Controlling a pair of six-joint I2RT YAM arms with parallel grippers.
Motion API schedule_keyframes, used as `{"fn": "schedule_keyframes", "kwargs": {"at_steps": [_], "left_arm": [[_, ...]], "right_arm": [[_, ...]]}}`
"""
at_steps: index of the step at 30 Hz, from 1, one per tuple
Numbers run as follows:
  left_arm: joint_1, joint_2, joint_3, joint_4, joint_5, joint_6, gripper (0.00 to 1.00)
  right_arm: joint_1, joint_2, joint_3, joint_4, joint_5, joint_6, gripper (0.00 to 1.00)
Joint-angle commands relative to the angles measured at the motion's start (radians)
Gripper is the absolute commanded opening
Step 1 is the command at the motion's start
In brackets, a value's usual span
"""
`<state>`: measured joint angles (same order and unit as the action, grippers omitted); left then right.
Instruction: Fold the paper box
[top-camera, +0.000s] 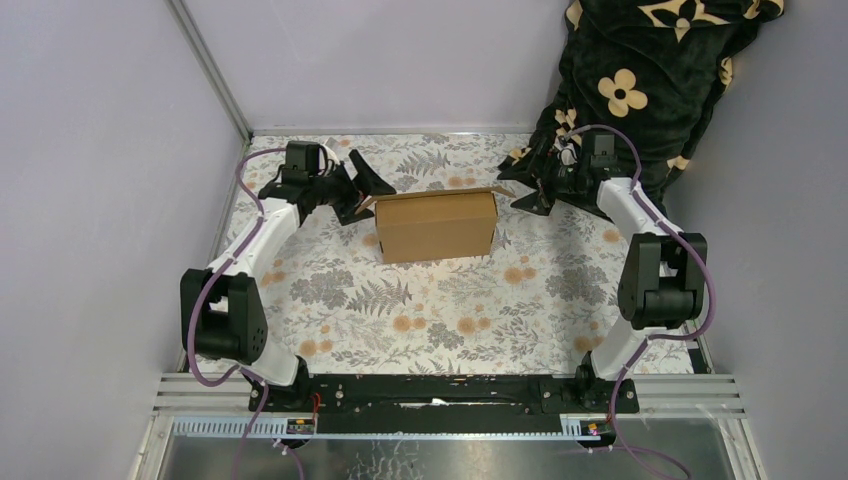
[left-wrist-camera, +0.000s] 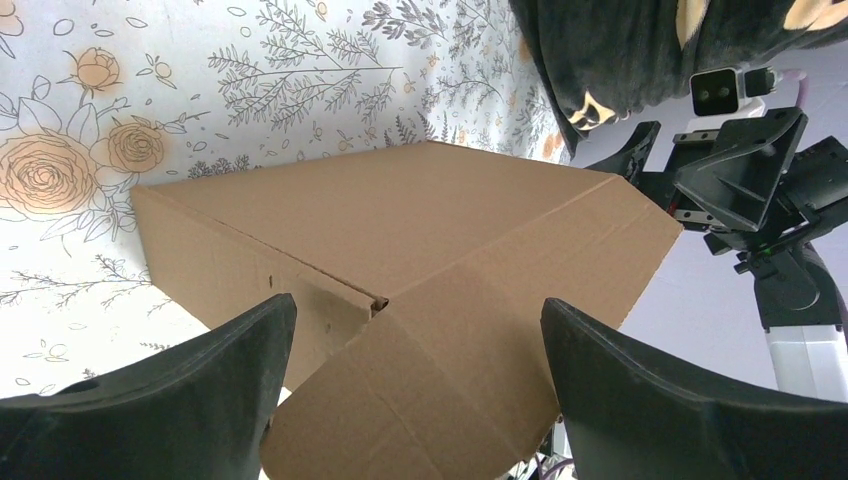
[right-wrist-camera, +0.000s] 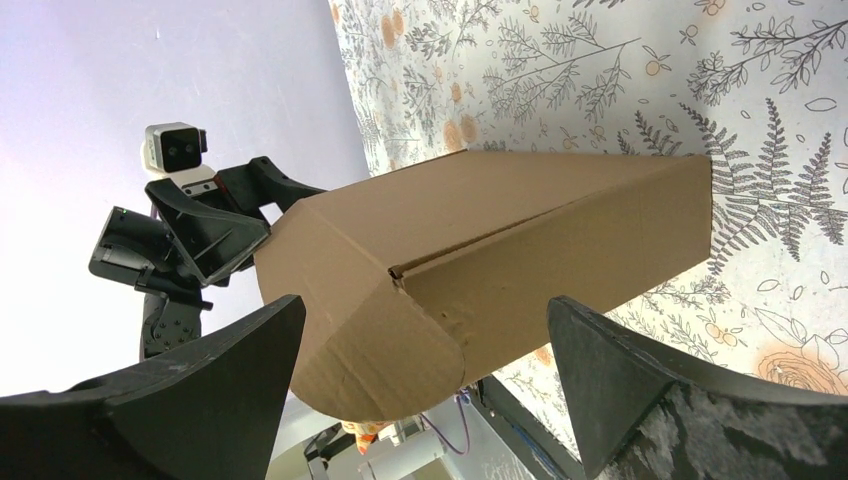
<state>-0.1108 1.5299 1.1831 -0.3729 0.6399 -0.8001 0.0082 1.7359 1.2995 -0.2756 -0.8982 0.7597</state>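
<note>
Flowers and leaves are printed all over the counter (top-camera: 440, 330), and pale purple walls (top-camera: 100, 150) stand around it. At the far right corner hangs a dark blanket (top-camera: 640, 70) with big yellow flowers on it. The paper box (top-camera: 437, 227) sits on the counter toward the far side, about in the middle between the two arms. It is plain brown cardboard and has an open flap at each end, and is long from left to right. The left pincer (top-camera: 358, 193) is just beside the left end of the box, and the right pincer (top-camera: 533, 192) is just beside the right end, so the two face each other across it. Both are spread wide and are grasping nothing. In the left wrist view, the left flap (left-wrist-camera: 400, 400) sticks out from the end of the box toward the camera and lies between the two black fingers (left-wrist-camera: 200, 390). I cannot tell if the fingers touch it. In the right wrist view, the right flap (right-wrist-camera: 370, 360) has a round edge and sticks out the same way, between that pincer's black fingers (right-wrist-camera: 650, 390). A thin crack shows where this flap meets the long side of the box.
</note>
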Motion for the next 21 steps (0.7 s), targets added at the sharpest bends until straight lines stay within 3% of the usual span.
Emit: {"fn": "schedule_keyframes", "kwargs": {"at_steps": [1, 21], "left_arm": [[0.017, 0.011, 0.033, 0.031, 0.009, 0.016, 0.99], [0.068, -0.069, -0.022, 0.063, -0.141, 0.007, 0.98]], "right_arm": [[-0.002, -0.045, -0.017, 0.041, 0.007, 0.019, 1.0], [-0.054, -0.041, -0.047, 0.069, 0.013, 0.029, 1.0]]}}
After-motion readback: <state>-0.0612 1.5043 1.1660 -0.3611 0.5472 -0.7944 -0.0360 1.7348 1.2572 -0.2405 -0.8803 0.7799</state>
